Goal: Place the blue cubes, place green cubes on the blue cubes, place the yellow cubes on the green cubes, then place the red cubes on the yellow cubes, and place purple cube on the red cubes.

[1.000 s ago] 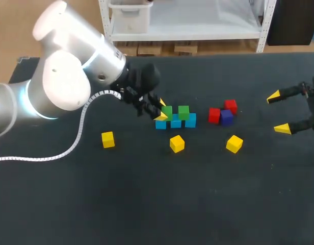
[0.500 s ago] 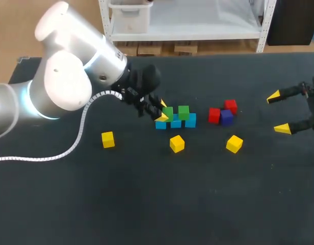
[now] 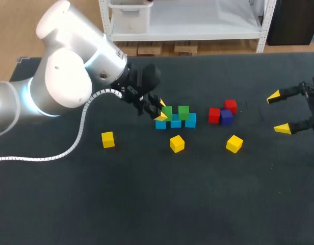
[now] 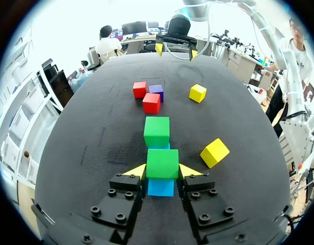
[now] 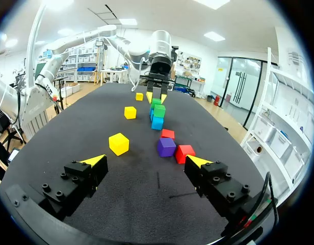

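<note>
L arm (image 3: 65, 76) crept slightly | L fingers (image 4: 132, 172) pinch green cube (image 4: 162, 163) on blue cube (image 4: 161, 187) | R fingers (image 5: 93, 161) apart

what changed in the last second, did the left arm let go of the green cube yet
Almost nothing. The left arm's big joint crept slightly toward the table's far side, while the left gripper stayed closed on the green cube sitting on a blue cube. No release visible. The right gripper and the loose cubes did not move.
</note>
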`<state>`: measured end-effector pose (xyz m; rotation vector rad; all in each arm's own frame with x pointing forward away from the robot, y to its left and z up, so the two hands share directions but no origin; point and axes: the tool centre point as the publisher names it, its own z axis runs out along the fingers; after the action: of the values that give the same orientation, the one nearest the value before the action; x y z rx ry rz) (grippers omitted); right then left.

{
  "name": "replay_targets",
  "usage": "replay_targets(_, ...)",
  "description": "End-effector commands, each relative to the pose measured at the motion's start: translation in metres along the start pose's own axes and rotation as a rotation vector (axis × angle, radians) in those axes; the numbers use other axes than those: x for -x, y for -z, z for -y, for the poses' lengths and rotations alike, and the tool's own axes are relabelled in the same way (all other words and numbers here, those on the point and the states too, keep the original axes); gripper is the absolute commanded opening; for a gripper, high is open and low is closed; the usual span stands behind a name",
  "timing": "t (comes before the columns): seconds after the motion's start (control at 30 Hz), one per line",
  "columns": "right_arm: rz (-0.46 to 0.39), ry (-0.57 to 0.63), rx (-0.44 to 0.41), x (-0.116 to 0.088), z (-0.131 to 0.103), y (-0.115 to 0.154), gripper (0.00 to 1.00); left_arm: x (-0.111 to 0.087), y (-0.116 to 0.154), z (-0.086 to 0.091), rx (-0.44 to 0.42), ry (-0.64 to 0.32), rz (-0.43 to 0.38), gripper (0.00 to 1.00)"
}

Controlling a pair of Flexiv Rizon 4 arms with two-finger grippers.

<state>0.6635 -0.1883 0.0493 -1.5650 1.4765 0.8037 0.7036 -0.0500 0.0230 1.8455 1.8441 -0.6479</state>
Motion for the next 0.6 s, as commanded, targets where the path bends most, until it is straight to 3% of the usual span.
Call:
replay_targets(0.03, 0.001, 0.0, -0.001, -0.0002, 0.0002, -0.0004, 1.0, 0.0007, -0.0019, -0.0033, -0.007, -0.002, 0.0, 0.04)
replay_targets(0.6, 0.001, 0.0, -0.001, -0.0002, 0.0002, -0.0004, 1.0, -0.0012, -0.0031, -0.0034, -0.015, 0.004, -0.006, 0.24)
